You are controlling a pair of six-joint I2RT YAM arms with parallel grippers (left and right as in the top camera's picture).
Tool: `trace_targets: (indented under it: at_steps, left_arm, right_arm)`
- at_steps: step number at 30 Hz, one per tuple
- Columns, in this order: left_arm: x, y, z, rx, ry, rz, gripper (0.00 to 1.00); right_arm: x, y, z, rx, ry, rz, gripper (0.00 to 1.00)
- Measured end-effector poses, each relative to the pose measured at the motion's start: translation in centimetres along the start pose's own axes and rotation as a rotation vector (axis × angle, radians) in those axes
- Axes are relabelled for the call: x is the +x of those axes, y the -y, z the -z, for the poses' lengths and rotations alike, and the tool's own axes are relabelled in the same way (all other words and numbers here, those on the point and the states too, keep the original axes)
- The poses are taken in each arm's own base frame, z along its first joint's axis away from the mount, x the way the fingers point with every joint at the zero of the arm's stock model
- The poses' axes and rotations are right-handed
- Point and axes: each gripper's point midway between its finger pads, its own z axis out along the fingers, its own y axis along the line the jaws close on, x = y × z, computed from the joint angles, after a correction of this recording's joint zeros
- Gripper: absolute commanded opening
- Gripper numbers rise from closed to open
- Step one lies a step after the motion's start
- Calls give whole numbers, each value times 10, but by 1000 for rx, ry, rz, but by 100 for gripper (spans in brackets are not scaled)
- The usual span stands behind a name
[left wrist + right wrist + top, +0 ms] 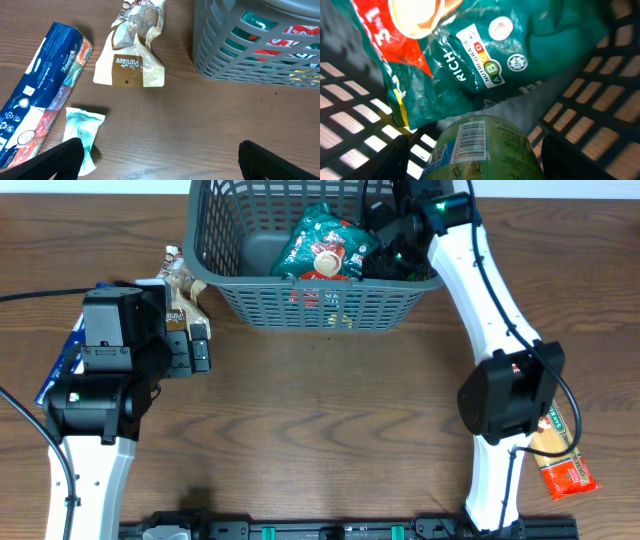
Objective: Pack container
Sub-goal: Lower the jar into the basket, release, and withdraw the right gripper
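Two arms work at a wooden table (330, 410). The dark grey basket (300, 305) sits at the top centre of the overhead view. Inside it lies a teal and red bag (520, 55) printed with "RICH" and a "NUTRI-GRADE" A-B-C-D badge.

The right claw (475, 150) reaches into the basket's right end, clasping a green packet (485, 147) with a white barcode label; the packet fills the space between the fingers.

The left claw (160, 155) hovers over bare wood at the left, its fingers spread wide, grasping nothing. Beyond it, in the upper middle of the left wrist view, lies a beige bread pack (132, 60) whose label reads something like "PanRee". At the left edge is a blue pack (45, 85) marked "Kleenex", with a small mint wrapper (82, 130) beside it.

An orange-red packet (565, 465) lies at the lower right of the overhead view; its print is too small to read.
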Motion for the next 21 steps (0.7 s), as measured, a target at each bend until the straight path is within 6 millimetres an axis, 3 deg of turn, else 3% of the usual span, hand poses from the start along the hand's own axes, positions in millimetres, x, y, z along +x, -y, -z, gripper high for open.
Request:
trace_targets:
  at_steps: [1, 8, 10, 14, 15, 21]
  left_arm:
    - [0, 0, 0, 0, 0, 0, 99]
    - [1, 0, 0, 0, -4, 0, 99]
    - [1, 0, 0, 0, -4, 0, 99]
    - [1, 0, 0, 0, -4, 0, 99]
    - [1, 0, 0, 0, -4, 0, 99]
    - [1, 0, 0, 0, -4, 0, 99]
  right_arm:
    - [2, 0, -4, -4, -13, -1, 30]
    - [9, -1, -10, -14, -44, -4, 57]
    - [9, -2, -10, -15, -46, -4, 75]
    - [10, -5, -10, -27, -48, 0, 95]
    - [8, -6, -10, -29, -42, 4, 99]
    - [7, -6, -10, -24, -42, 23, 99]
